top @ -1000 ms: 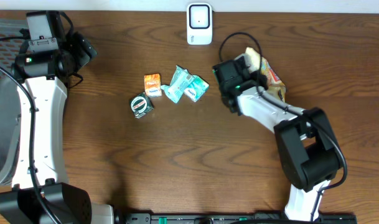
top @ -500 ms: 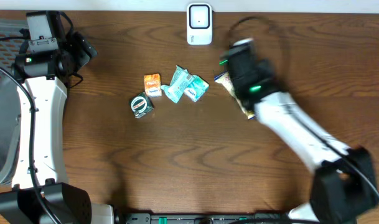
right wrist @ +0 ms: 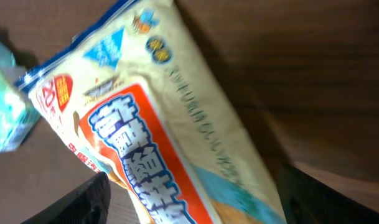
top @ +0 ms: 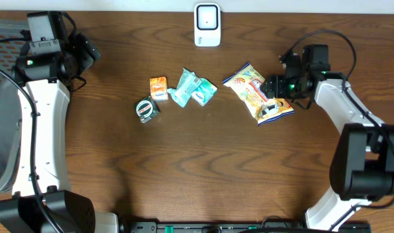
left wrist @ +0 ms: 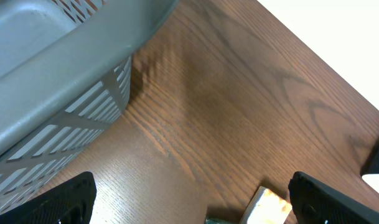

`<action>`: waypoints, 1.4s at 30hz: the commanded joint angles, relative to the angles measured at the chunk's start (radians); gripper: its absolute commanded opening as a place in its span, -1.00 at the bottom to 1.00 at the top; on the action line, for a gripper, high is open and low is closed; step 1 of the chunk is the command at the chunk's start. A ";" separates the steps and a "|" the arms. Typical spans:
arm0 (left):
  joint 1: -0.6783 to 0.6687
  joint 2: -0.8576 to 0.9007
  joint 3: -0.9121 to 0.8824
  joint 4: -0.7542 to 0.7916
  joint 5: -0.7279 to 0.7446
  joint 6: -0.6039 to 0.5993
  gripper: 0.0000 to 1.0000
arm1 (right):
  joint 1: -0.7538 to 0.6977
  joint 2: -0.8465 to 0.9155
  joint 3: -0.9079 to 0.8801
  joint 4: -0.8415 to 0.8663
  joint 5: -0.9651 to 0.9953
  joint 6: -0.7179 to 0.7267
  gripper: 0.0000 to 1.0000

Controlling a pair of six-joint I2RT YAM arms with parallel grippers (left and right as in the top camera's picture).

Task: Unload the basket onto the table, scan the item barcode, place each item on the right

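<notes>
Overhead first: bag (top: 257,92) lies flat on the table (top: 203,168), below and right of the scanner (top: 207,24), with its right end at the right gripper (top: 276,90). Left gripper (top: 87,53) sits far left of the scanner, well apart from the bag. Small packets (top: 193,88) lie below the scanner, left of the bag. Bare wood is open below the bag and between it and the scanner.

Left wrist: fingers (left wrist: 58,199) stand wide apart with nothing between them; basket (left wrist: 65,56) wall is close by.

Right wrist: fingers (right wrist: 83,199) are spread wide and the bag fills the gap. Cannot tell whether either pad touches it; no clamp visible.
</notes>
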 commanded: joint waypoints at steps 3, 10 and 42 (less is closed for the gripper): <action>0.000 0.001 0.016 -0.002 -0.013 -0.016 0.96 | 0.019 0.094 -0.003 -0.001 -0.111 -0.061 0.47; 0.000 0.001 0.016 -0.001 -0.013 -0.016 0.96 | 0.039 0.121 -0.002 0.042 -0.119 0.016 -0.98; 0.000 0.001 0.016 -0.002 -0.013 -0.016 0.95 | 0.320 0.358 0.462 0.882 0.219 0.378 -0.98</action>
